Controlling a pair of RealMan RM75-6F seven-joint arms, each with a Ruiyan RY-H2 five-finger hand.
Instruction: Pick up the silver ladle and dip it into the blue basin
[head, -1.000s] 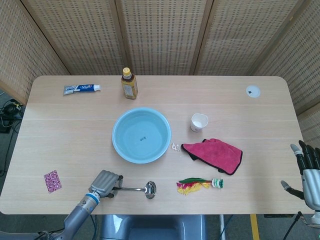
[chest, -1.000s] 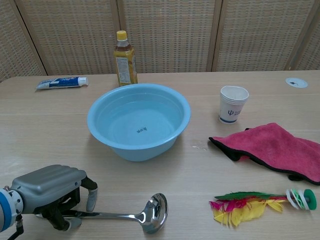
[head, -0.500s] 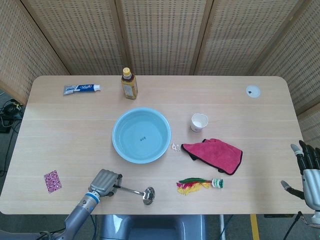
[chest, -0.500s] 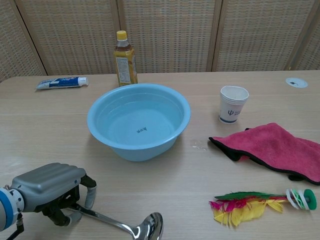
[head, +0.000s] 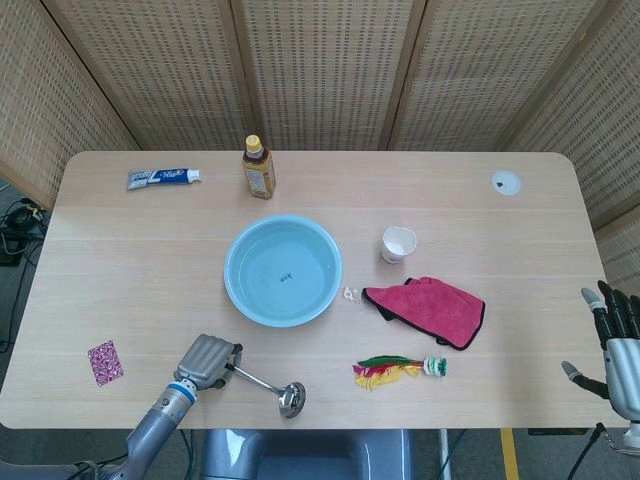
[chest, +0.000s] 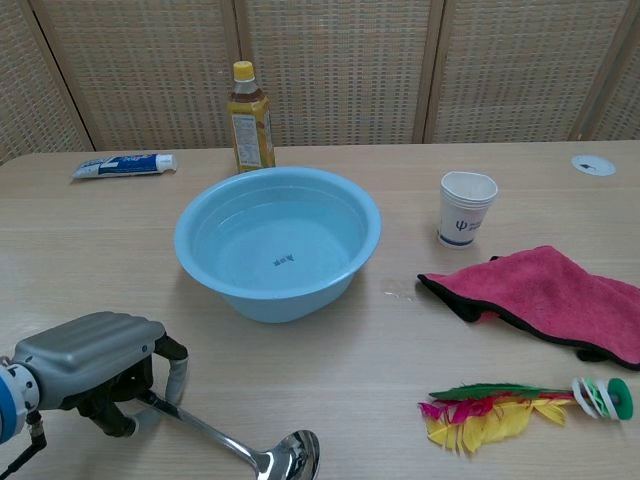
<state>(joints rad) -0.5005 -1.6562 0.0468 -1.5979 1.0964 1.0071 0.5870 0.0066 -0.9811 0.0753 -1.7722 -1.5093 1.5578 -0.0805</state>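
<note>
Near the table's front edge, the left hand (chest: 85, 365) is gripping the silver ladle (chest: 235, 452) by its handle end, fingers curled around it. Its long axis is slanting right and back toward the robot, bowl lowest. Beyond it, the blue basin (chest: 278, 240) is sitting upright. Far off, the right hand (head: 618, 352) is hanging spread, holding nothing.

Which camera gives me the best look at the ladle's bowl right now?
Head view: the whole ladle shows, handle in the left hand, bowl near the table edge. Chest view crops the bowl at the frame's bottom edge.
</note>
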